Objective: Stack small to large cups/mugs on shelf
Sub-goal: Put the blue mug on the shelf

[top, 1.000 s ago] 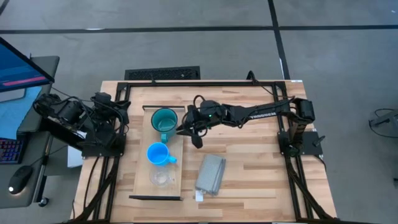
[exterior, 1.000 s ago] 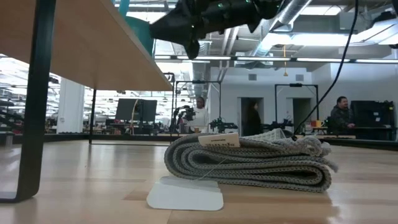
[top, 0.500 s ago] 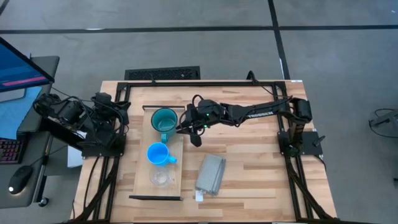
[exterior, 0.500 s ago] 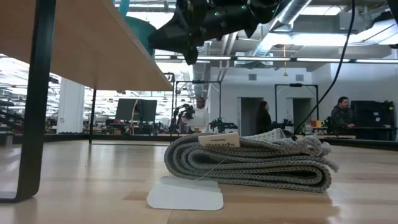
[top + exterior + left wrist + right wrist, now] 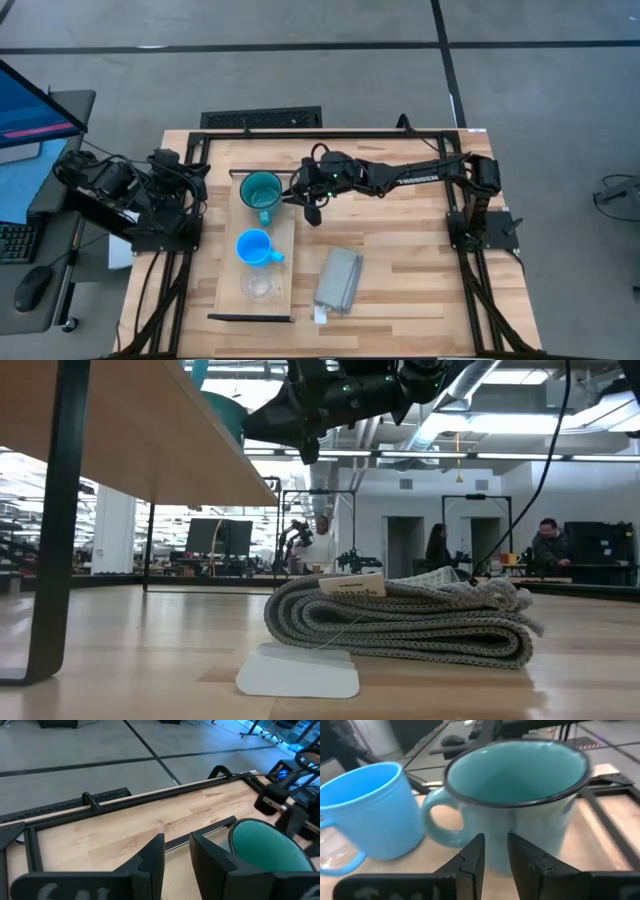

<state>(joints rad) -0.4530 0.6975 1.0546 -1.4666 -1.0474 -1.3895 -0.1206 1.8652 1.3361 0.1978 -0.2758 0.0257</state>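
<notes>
Teal mug (image 5: 262, 190), bright blue mug (image 5: 254, 247), seemingly clear cup (image 5: 256, 286), grey cloth (image 5: 339, 279)

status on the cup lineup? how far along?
All three sit in a row on the shelf: clear cup, blue mug, teal mug. Right gripper is beside the teal mug, holding nothing. Left gripper waits at the side. Little looks left.

No readable text, brand or number except "TROSSEN" on the right arm, small cream paper tag (image 5: 352, 586) on the folded grey knitted cloth (image 5: 400, 622) perhaps printed but illegible in the low view, flat white card (image 5: 298, 671) under the cloth blank
</notes>
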